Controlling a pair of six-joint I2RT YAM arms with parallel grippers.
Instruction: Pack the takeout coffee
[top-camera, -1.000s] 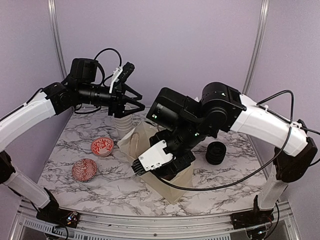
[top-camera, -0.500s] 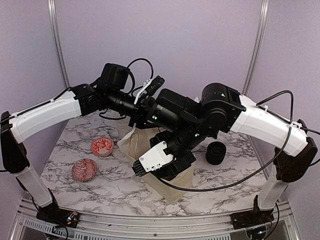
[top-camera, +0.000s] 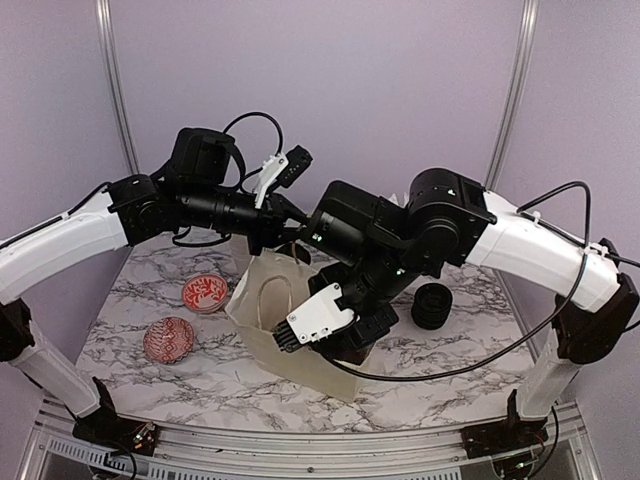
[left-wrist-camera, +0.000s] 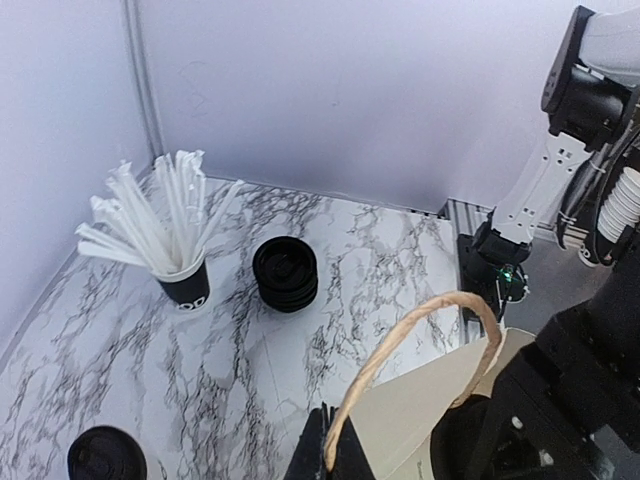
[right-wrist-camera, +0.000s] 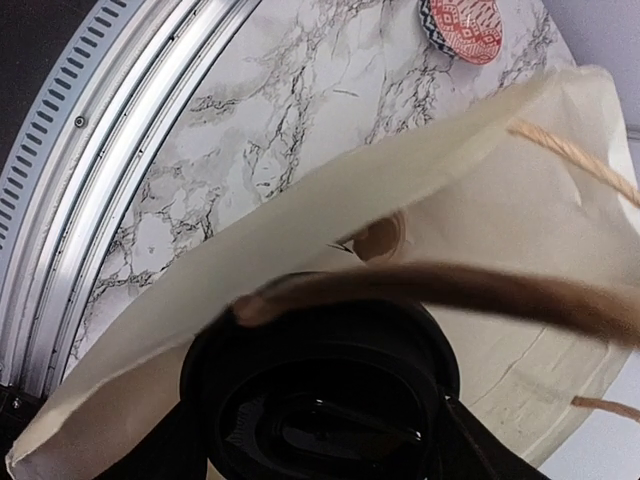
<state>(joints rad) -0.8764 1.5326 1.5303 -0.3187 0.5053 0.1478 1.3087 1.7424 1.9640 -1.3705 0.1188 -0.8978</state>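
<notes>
One marble worktop (top-camera: 230, 375) holds everything. Two arms reach over it, the left arm (top-camera: 70, 235) and the right arm (top-camera: 530, 245), and they meet above one cream paper bag (top-camera: 310, 372). The bag has two rope handles and its mouth is open.

The left jaws are pinched tight on one bag handle (left-wrist-camera: 400, 340), which curves up in a loop from them.

Two bowls with red patterns sit left of the bag, one farther back (top-camera: 205, 293) and one nearer (top-camera: 168, 340). One stack of black lids (left-wrist-camera: 285, 272) stands on the right side, with one black cup of white straws (left-wrist-camera: 186, 287) just beside it. A stack of white cups with no lids (left-wrist-camera: 625, 205) peeks out behind the bag in the top view.

One takeout coffee (right-wrist-camera: 320, 400) sits between the right jaws, which stand wide around it. It is at the mouth of the bag, with a handle crossing above it. Its black lid faces up at the wrist camera, so its long way runs down toward the bag. Its white side is hidden.

One more round black lid (left-wrist-camera: 105, 458) shows at a corner; I cannot tell if a cup is under it.
</notes>
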